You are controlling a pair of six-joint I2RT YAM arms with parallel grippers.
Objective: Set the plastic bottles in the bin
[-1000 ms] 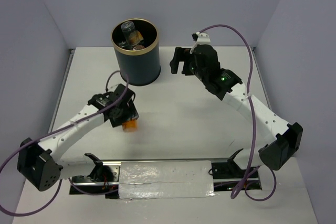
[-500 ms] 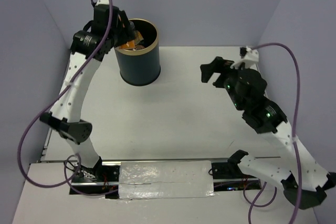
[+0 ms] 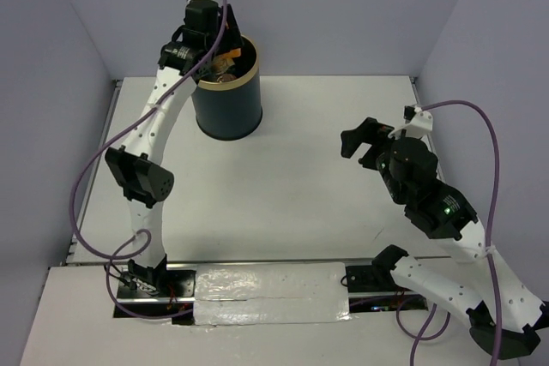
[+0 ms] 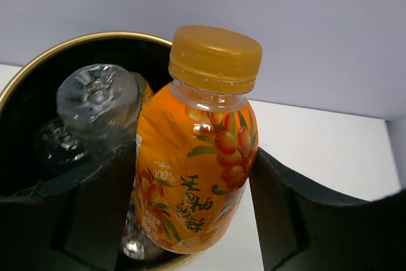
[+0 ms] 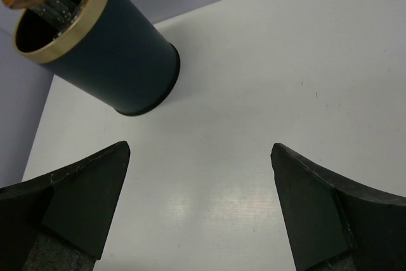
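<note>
1. The right gripper point(image 3: 358, 145) hangs over the right side of the white table point(image 3: 292, 186), jaws spread wide with nothing between them
2. Farther back, the dark bin point(image 3: 227, 109) with its gold rim stands on the table's far left part, well apart from that gripper
3. Over its mouth, the left gripper point(image 3: 216, 45) clamps an orange bottle point(image 4: 196, 157) by the body
4. A clear bottle point(image 4: 98, 96) sits inside the bin

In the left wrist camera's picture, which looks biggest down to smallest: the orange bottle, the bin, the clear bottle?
1. orange juice bottle, but it is nearest the camera.
2. bin, cropped and partly hidden, so its rank against the bottle is unsure.
3. clear bottle inside the bin, smallest.
</note>
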